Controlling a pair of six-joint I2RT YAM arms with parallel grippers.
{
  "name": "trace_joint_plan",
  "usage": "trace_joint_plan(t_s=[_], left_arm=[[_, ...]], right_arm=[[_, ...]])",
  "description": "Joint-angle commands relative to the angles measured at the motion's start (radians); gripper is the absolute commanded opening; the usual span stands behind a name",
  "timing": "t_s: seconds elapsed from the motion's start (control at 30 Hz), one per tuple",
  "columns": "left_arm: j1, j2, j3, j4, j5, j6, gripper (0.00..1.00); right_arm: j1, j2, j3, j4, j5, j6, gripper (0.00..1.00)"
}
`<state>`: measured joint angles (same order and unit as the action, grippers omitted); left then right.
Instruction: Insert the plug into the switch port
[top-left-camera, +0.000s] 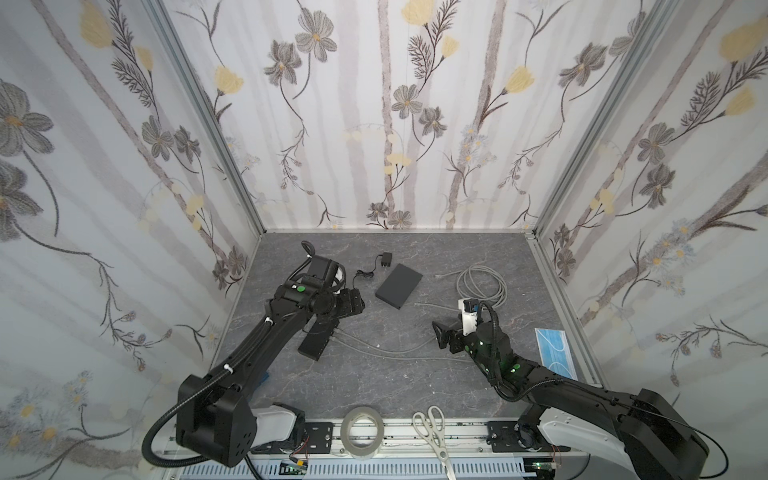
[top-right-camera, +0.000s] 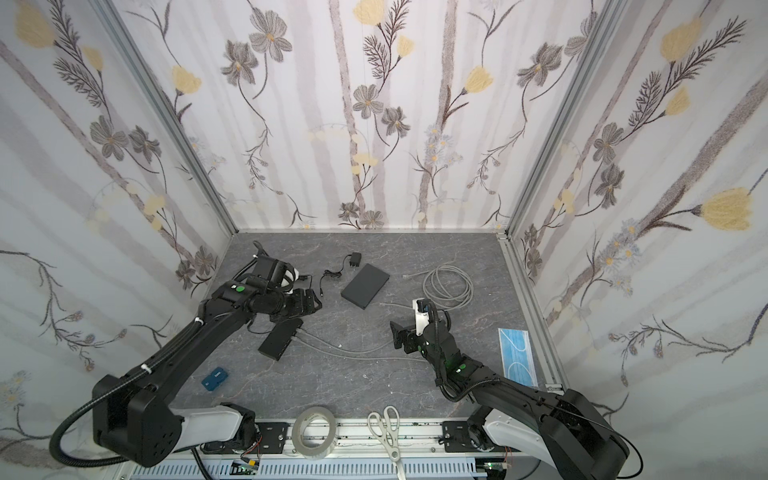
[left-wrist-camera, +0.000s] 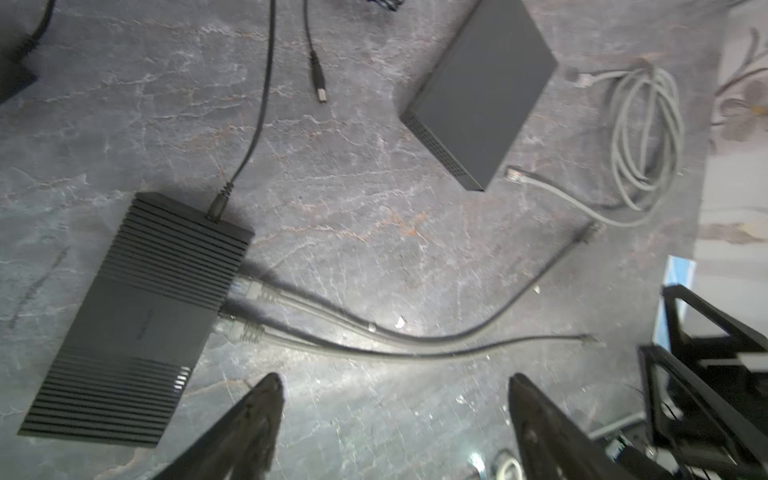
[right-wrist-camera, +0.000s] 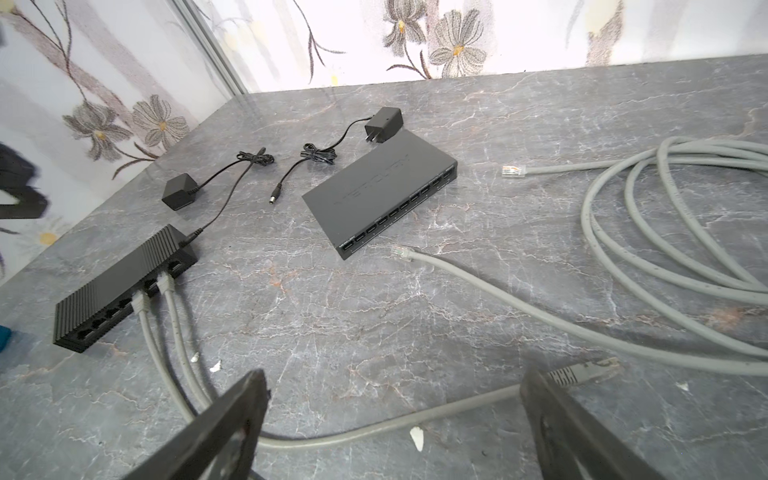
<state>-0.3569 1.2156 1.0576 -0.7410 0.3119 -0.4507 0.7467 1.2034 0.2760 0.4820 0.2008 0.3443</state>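
Both sets of fingers stand wide open and hold nothing. The left gripper (left-wrist-camera: 394, 380) hangs over the grey marbled table (right-wrist-camera: 374, 332) beside the ribbed black switch (right-wrist-camera: 124, 282). The right gripper (right-wrist-camera: 394, 376) hovers low over a short grey cable.

That ribbed switch already carries 2 grey plugs (right-wrist-camera: 139, 303) side by side, with free ports on either side of them. 1 of those cables runs between the right fingers, and its free booted plug (right-wrist-camera: 590, 370) lies flat on the table just beside 1 finger. The flat dark grey switch (right-wrist-camera: 374, 195) sits apart mid-table, with its port row facing the right arm. A clear plug (right-wrist-camera: 401, 251) on the long grey cable (right-wrist-camera: 519, 301) lies near that row.

The step looks like picking up a loose plug; which plug, and which switch, I cannot tell. To do it well:

- Take the plug by its side walls, close behind the nose, leaving the latch tab free.
- Lift with slack so the plugged-in end does not drag the ribbed switch.
- Square the nose to the port before pushing.
- Brace the light switch with the left fingers, since it will likely slide.
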Motion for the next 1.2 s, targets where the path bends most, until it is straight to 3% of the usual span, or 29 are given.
trace_joint_plan(t_s=[0.0,0.17,0.27,0.37,0.5,0.67,0.73,0.87,0.97,1.07,1.17], left_arm=[[0.0,-0.164,-0.037,-0.017,0.066,-0.063,1.0],[-0.001,-0.491,-0.221,0.14,0.019,-0.211,1.0],[-0.001,-0.571,-0.313,0.234,0.007,-0.249,1.0],[-0.001,-0.551,-0.313,0.249,-0.01,-0.222,1.0],[-0.001,-0.548,-0.365,0.325,-0.12,-0.203,1.0],[0.002,-0.531,-0.508,0.536,-0.223,-0.25,1.0],[0.003,-0.495,-0.515,0.569,-0.238,-0.24,1.0],[0.003,-0.438,-0.502,0.578,-0.238,-0.2,1.0],[0.003,-0.457,-0.521,0.584,-0.262,-0.19,1.0],[0.004,-0.489,-0.547,0.606,-0.296,-0.179,1.0],[0.005,-0.498,-0.544,0.599,-0.304,-0.149,1.0]], right_arm=[[0.017,-0.002,-0.009,0.02,0.074,-0.03,0.95],[0.07,0.095,0.017,0.062,0.048,-0.023,0.91],[0.117,0.201,0.131,0.001,-0.013,-0.026,0.87],[0.138,0.285,0.248,-0.039,-0.065,-0.027,0.86],[0.141,0.443,0.443,-0.112,-0.152,-0.028,0.84],[0.141,0.663,0.738,-0.247,-0.226,-0.015,0.61],[0.14,0.748,0.839,-0.289,-0.249,-0.011,0.6],[0.137,0.91,1.034,-0.381,-0.266,-0.019,0.6],[0.135,1.017,1.171,-0.441,-0.268,-0.014,0.47],[0.131,1.117,1.289,-0.481,-0.248,0.015,0.41],[0.125,1.206,1.407,-0.525,-0.218,0.053,0.42]])
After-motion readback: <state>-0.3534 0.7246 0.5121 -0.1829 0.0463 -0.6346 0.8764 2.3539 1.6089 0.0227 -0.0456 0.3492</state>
